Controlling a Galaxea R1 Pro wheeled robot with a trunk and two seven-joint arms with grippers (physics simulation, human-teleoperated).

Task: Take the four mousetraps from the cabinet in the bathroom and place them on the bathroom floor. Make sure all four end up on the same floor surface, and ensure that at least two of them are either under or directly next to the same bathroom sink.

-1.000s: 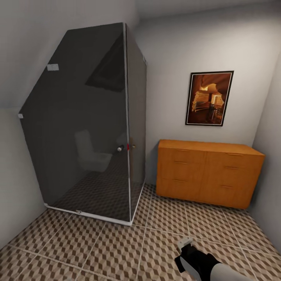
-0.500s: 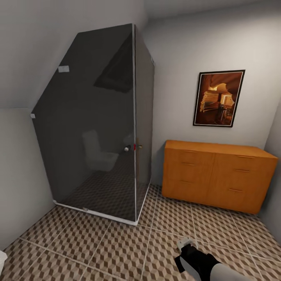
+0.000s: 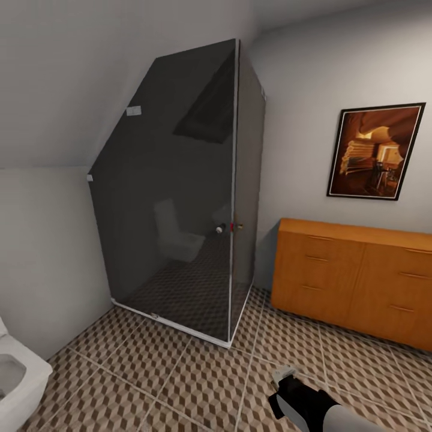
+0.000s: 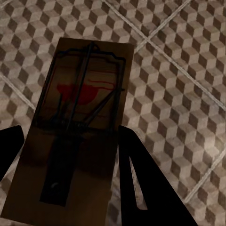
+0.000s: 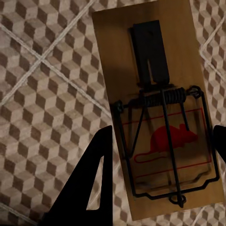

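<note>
1. Two traps are in hand: the left gripper (image 4: 70, 155) has its jaws closed on one trap (image 4: 77, 127), and the right gripper (image 5: 160, 155) clamps another trap (image 5: 157, 108).
2. Both hang above the cube-patterned floor (image 3: 180, 372).
3. Ahead, the cabinet (image 3: 354, 279) stands shut against the wall beside a dark glass shower (image 3: 186, 198).
4. A toilet (image 3: 18, 378) shows at the left edge, and a picture (image 3: 375, 150) hangs above the cabinet.

surface: bathroom floor (image 3: 180, 384), cube-pattern tiles | on it: cabinet (image 3: 354, 279), glass shower enclosure (image 3: 186, 198), toilet (image 3: 18, 378)
</note>
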